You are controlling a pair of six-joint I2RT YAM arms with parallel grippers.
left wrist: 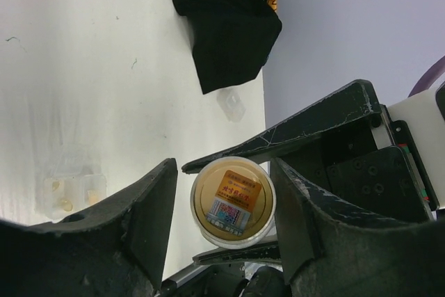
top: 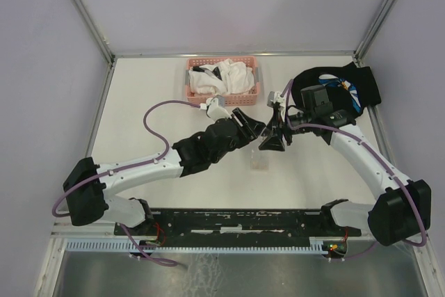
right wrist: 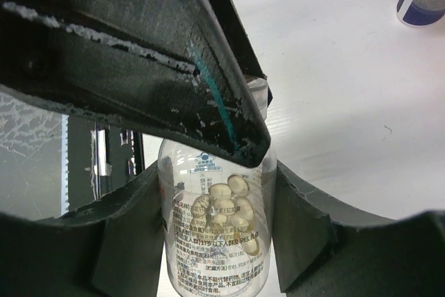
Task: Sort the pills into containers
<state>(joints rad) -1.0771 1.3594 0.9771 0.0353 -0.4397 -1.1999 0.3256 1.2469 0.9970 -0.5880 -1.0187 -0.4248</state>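
Left gripper [left wrist: 226, 193]: open around the gold-topped cap [left wrist: 233, 202].
Right gripper [right wrist: 217, 175]: clamped on the clear pill bottle [right wrist: 215, 248], pale pills [right wrist: 233, 203] inside, held above the table [top: 139, 88].
Clear box [top: 258, 161]: mid-table, toward the near edge, near both grippers.

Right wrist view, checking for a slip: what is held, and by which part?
The right hand holds the pill bottle by its clear body, fingers on both sides.

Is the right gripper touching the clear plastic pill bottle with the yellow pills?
Touching. Right wrist view: the right gripper has both fingers flush against the sides of the clear plastic pill bottle; no gap.
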